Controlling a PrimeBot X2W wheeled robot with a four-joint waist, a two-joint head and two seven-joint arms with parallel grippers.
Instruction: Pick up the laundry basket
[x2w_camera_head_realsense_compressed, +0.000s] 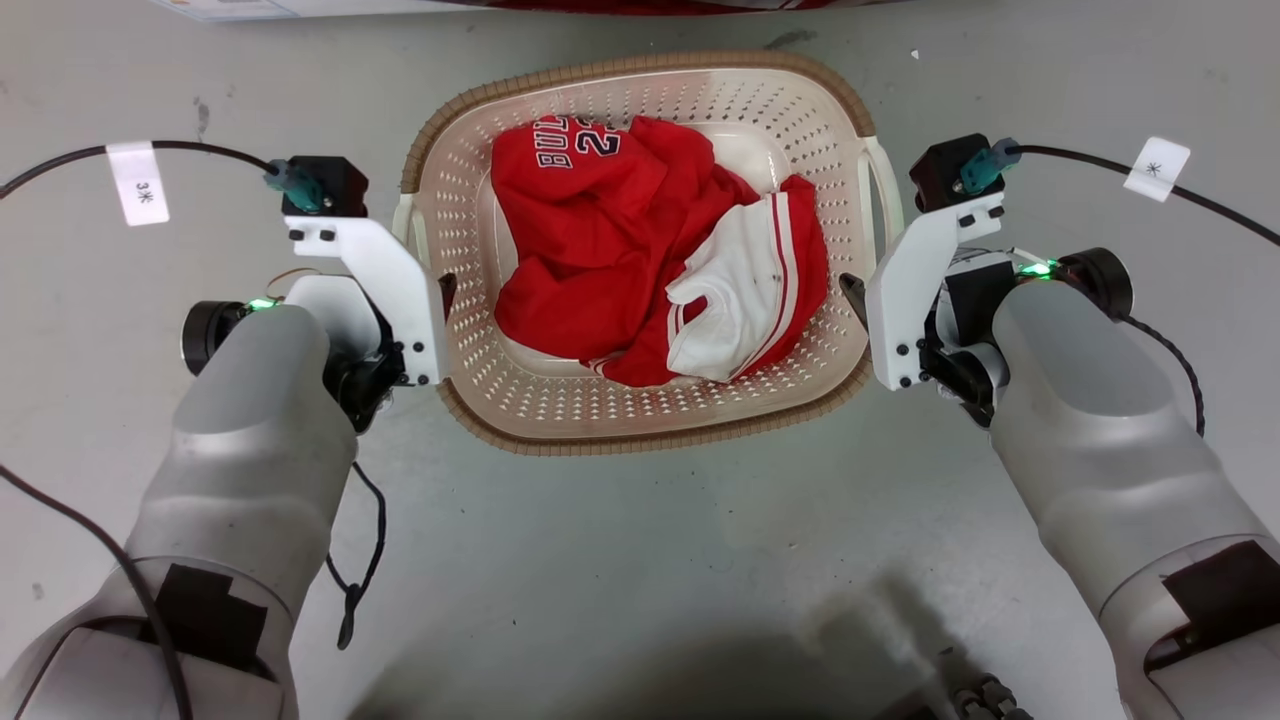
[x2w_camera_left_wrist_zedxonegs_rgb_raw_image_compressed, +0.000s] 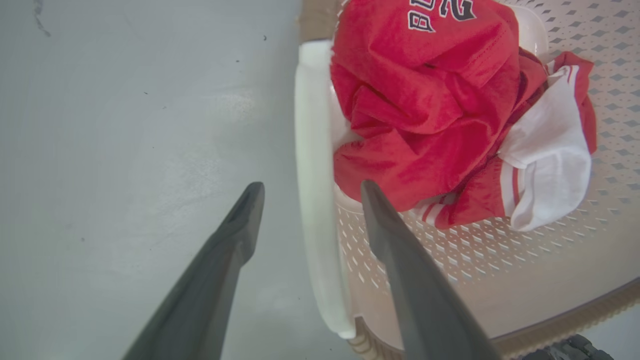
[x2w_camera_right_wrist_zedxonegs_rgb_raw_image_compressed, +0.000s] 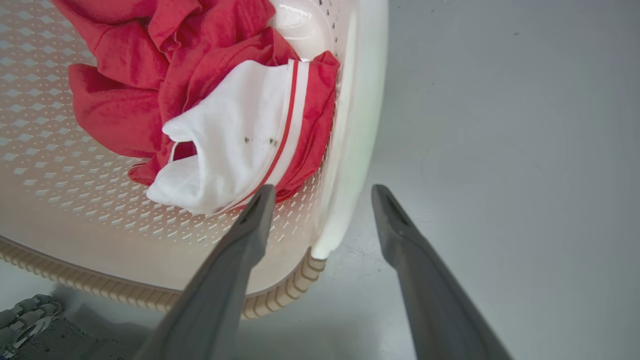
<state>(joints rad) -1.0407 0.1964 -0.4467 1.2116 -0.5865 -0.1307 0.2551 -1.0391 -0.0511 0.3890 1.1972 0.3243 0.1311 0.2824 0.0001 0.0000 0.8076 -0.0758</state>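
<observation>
Cream laundry basket (x2w_camera_head_realsense_compressed: 640, 440) lies between left tool (x2w_camera_left_wrist_zedxonegs_rgb_raw_image_compressed: 311, 184) and right tool (x2w_camera_right_wrist_zedxonegs_rgb_raw_image_compressed: 322, 187), each spread apart astride a white handle (x2w_camera_left_wrist_zedxonegs_rgb_raw_image_compressed: 310, 125), perhaps touching. Uneven clamping could tilt it, spilling the red jersey (x2w_camera_head_realsense_compressed: 600, 230).

Lab-like space: bare grey floor (x2w_camera_head_realsense_compressed: 640, 580)

clothes (x2w_camera_head_realsense_compressed: 640, 250) in laundry basket (x2w_camera_head_realsense_compressed: 640, 440) | left tool (x2w_camera_left_wrist_zedxonegs_rgb_raw_image_compressed: 311, 186): basket's left | right tool (x2w_camera_right_wrist_zedxonegs_rgb_raw_image_compressed: 324, 189): right

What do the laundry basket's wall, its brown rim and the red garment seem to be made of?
Laundry basket wall: likely moulded plastic, cream, glossy, with regular punched holes.
Brown rim: probably plastic, ribbed to imitate weaving.
Red garment: thin sports fabric, perhaps polyester; it creases softly with slight sheen.
</observation>
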